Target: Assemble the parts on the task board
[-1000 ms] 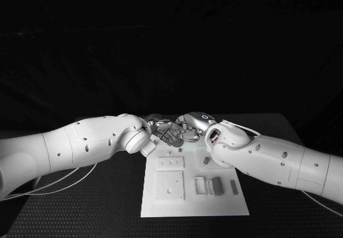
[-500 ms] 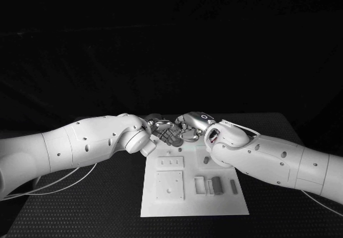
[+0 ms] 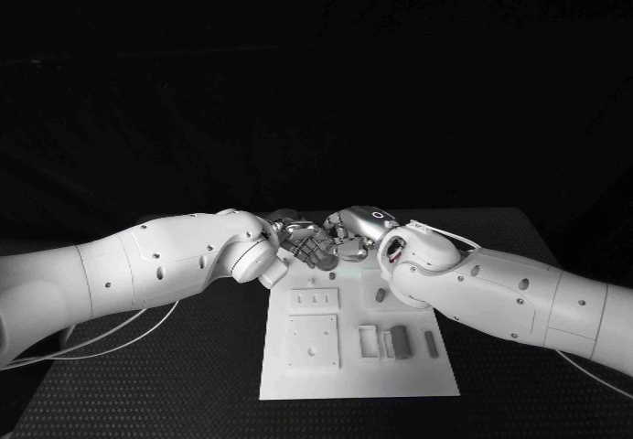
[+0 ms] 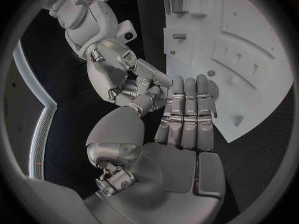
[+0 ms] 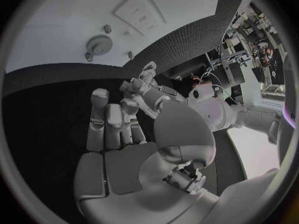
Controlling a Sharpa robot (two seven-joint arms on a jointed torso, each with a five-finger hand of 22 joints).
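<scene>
The white task board (image 3: 356, 366) lies in the middle of the table, with its far end under both hands. My left hand (image 3: 301, 243) and right hand (image 3: 351, 230) meet fingertip to fingertip just above that far end. In the left wrist view the left hand's fingers (image 4: 187, 109) lie side by side over the board's edge (image 4: 249, 40), and the right hand's curled fingers (image 4: 140, 77) touch them near the thumb. Whether a part sits between them is hidden. A round toothed part (image 5: 96, 44) lies on the board (image 5: 56, 30). Several grey parts (image 3: 403, 342) stand at the board's right.
Two raised white plates with holes (image 3: 314, 342) sit on the board's left half, and a short grey peg (image 3: 380, 295) stands mid-board. Small pegs (image 5: 107, 29) stand near the toothed part. Black table (image 3: 158, 384) surrounds the board; both forearms reach in from its left and right sides.
</scene>
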